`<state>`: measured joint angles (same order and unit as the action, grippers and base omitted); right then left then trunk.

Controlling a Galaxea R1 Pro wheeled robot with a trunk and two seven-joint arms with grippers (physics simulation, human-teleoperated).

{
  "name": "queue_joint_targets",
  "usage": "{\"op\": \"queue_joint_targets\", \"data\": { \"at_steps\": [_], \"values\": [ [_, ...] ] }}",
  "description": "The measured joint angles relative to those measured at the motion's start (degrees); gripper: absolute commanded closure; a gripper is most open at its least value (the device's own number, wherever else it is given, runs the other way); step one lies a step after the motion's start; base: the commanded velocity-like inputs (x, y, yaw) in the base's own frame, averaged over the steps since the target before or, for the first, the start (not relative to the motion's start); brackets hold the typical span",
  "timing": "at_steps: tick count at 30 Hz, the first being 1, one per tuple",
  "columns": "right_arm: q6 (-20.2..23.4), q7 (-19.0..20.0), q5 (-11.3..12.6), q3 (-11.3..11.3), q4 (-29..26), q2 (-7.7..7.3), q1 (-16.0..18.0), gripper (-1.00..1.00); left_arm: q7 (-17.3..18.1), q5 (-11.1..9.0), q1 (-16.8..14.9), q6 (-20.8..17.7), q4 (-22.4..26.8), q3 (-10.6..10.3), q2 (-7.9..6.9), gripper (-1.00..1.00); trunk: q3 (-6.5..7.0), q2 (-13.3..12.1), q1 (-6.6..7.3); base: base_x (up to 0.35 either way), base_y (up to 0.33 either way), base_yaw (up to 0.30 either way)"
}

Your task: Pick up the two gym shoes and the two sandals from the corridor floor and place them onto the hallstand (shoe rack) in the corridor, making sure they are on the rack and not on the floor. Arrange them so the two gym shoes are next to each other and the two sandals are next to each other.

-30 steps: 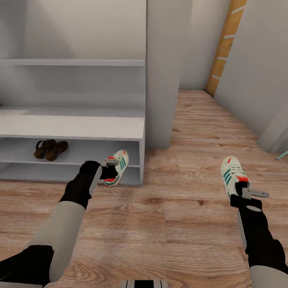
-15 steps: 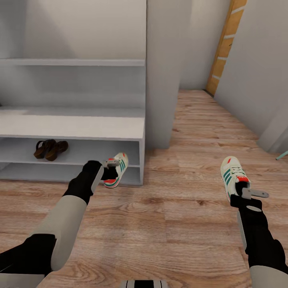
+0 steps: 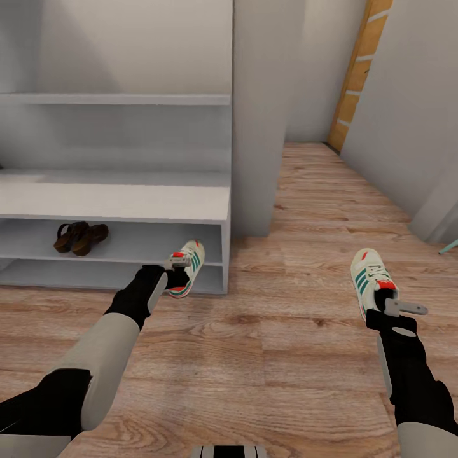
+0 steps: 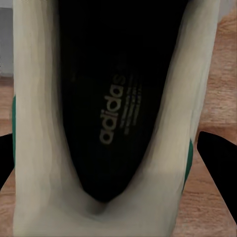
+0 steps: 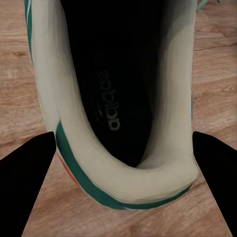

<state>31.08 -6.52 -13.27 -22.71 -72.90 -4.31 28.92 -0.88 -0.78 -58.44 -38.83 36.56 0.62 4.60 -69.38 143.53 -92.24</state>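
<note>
Left gripper (image 3: 176, 272): clenched on white teal-striped gym shoe (image 3: 186, 268) at white-grey hallstand (image 3: 127, 203) right end | Right gripper (image 3: 386, 299): grasping second white gym shoe (image 3: 369, 275) over wood-plank floor (image 3: 286, 356) | Brown leather sandals (image 3: 80, 237): on rack tier, head view | Wrist views: black insoles (image 4: 116, 98), fingers (image 5: 24, 173) flanking heels.

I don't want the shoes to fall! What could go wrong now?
The left gripper holds a gym shoe by its heel, close to the hallstand. Its toe might bump the shelf edge and slip free. The right gripper holds the other gym shoe far from the rack, over the corridor floor; it could drop on the way. The sandals already sit on a shelf and could get knocked.
</note>
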Motion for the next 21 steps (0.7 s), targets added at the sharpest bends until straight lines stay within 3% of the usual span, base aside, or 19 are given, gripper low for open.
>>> {"op": "queue_joint_targets", "data": {
  "at_steps": [14, 21],
  "values": [
    [-0.02, 0.0, 0.01, 0.02, 0.0, 0.0, 0.0, 1.0, 0.0, 0.54, 0.0, 2.06, 0.11, -0.09, 0.01, 1.0, 0.0, 0.0, 0.0, 0.0, 0.0, 0.0],
    [-0.02, 0.02, 0.01, -0.02, -0.04, 0.0, 0.0, 1.0, 0.0, 0.56, 0.07, 5.12, 0.06, -0.09, 0.05, 1.0, 0.0, 0.0, 0.0, 0.0, 0.0, 0.0]
  ]
}}
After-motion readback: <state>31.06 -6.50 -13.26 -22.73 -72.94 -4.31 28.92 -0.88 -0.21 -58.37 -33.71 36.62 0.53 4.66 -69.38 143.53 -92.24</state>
